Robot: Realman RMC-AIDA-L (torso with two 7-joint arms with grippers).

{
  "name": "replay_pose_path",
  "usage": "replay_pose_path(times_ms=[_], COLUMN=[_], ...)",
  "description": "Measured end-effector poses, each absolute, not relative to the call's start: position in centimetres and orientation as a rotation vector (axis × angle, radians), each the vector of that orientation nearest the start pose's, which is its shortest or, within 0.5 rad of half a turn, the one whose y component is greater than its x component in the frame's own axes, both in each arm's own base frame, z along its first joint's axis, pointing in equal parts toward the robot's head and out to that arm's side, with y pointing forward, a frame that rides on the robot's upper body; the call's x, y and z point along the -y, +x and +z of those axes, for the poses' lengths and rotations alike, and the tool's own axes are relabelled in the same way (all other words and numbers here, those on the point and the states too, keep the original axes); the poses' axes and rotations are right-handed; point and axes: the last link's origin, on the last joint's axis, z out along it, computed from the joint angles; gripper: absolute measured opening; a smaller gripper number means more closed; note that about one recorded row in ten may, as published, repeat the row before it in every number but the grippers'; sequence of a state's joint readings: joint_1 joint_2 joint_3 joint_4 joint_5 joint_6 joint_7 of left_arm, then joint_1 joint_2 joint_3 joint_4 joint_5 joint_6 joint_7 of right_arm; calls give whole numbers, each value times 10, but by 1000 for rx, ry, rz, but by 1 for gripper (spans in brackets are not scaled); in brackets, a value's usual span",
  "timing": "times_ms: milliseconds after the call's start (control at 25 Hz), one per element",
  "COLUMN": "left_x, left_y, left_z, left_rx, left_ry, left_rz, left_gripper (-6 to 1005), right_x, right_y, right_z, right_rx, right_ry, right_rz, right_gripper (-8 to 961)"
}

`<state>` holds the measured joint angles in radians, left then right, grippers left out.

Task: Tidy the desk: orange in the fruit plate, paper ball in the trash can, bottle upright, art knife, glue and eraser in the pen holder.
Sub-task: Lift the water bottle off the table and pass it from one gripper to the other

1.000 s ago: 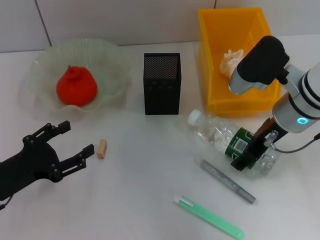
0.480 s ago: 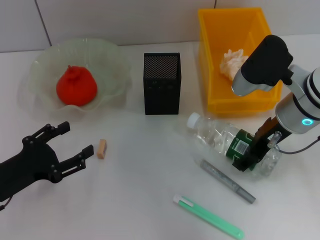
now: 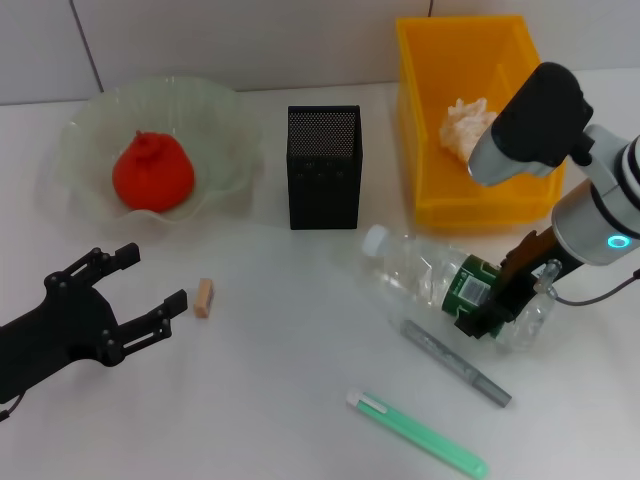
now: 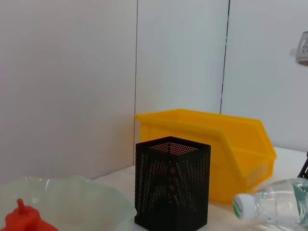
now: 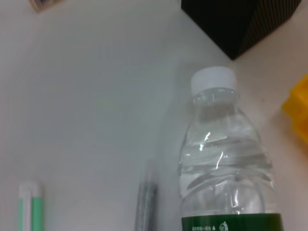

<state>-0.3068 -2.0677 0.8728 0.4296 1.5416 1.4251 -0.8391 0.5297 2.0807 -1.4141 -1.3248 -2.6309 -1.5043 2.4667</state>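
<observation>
Jaws of right gripper (image 3: 497, 303) clamp bottle (image 3: 440, 283); left gripper (image 3: 140, 290) jaws apart.

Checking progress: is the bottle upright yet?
No. The bottle is tipped, cap toward the pen holder, with the right gripper at its labelled end.

Bottle (image 5: 222, 163) beside grey pen (image 5: 145, 202)

R arm reaches in from my right side, wrist bent down, right gripper (image 3: 503, 300) low at the table w/ black fingers clamped. L arm low at near-left, left gripper (image 3: 150, 290) fingers spread, holding nothing.
</observation>
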Motion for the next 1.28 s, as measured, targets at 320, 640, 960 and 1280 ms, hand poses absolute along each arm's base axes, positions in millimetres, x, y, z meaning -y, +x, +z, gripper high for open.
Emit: replay_pose_path(times_ms=[320, 640, 960, 1280], left_x=[-277, -275, -262, -268], left_y=[-316, -313, -294, -269], left_z=[-19, -14, 4, 8], left_rx=[430, 426, 466, 679], left_ry=[-2404, -2375, -2215, -2081], left_rz=[-793, -854, -1222, -1599], left_gripper=[856, 857, 857, 856], right_x=[-340, -332, -317, -301], right_y=[200, 198, 197, 201], right_z=[13, 25, 47, 47], right_rx=[-852, -806, -679, -443], right_ry=[-2672, -2725, -2776, -2779], right_rz=[-363, -184, 283, 724], right_gripper=[765, 766, 766, 766])
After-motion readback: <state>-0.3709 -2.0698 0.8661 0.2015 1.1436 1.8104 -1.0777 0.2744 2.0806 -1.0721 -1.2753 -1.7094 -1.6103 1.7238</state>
